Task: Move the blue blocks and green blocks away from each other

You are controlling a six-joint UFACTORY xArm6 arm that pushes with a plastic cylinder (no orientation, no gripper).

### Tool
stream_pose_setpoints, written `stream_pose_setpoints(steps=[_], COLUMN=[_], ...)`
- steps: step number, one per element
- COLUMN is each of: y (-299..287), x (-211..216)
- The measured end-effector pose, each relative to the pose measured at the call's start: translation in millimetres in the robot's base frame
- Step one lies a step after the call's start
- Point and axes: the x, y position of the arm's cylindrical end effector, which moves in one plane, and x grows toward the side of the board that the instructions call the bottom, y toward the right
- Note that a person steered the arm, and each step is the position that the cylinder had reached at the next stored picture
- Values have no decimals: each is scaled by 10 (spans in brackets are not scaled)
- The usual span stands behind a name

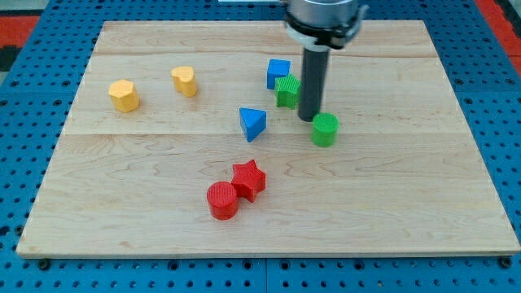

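Near the middle of the wooden board [456,163], the rod is standing upright with my tip [308,120] resting between two green blocks; there is no hand or jaw to spread or press, only the bare rod. The green ribbed block [286,91] is sitting just at the view's left of the rod, touching the blue cube [278,73] behind it. The green cylinder [325,129] is lying just beside the tip, at its lower right. The blue triangular block [251,124] is sitting apart, further left. Two yellow blocks [124,95] [185,80] are lying well apart at the view's left, and a red star [249,179] is touching a red cylinder [222,200] toward the view's bottom.
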Motion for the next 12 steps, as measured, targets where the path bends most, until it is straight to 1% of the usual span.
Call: stream_pose_setpoints(steps=[1, 2, 3, 4, 5, 6, 7, 8, 10, 11, 12], y=[-354, -219, 152, 782, 605, -640, -1312, -1265, 145, 230, -133], x=[35, 416, 290, -2, -2, -81, -166, -603, -394, -311, -497])
